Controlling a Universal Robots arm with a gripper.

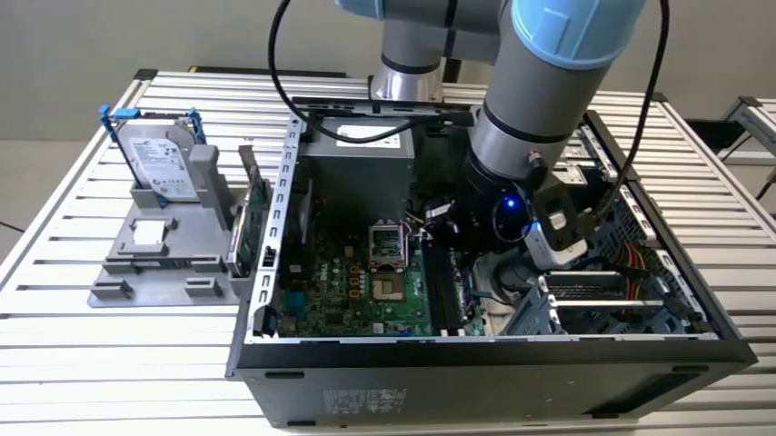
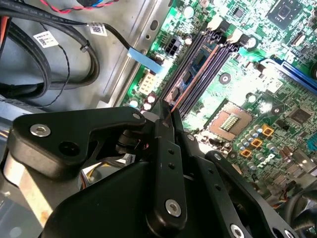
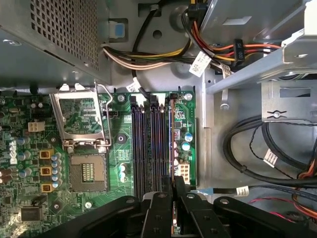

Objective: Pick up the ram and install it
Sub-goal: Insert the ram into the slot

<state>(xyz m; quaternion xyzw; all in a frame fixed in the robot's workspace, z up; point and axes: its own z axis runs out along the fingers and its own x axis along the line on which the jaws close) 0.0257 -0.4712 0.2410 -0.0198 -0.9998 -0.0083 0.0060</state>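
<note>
Ram [image 3: 171,144], thin stick seen edge-on, held above the motherboard's memory slots, its middle between the gripper's fingers

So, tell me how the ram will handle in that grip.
Probably stiff and light: the ram is a thin board, seen edge-on. Could pivot if nudged: the gripper holds it by a narrow pinch. Possibly fragile if pressed askew over the slots.
</note>
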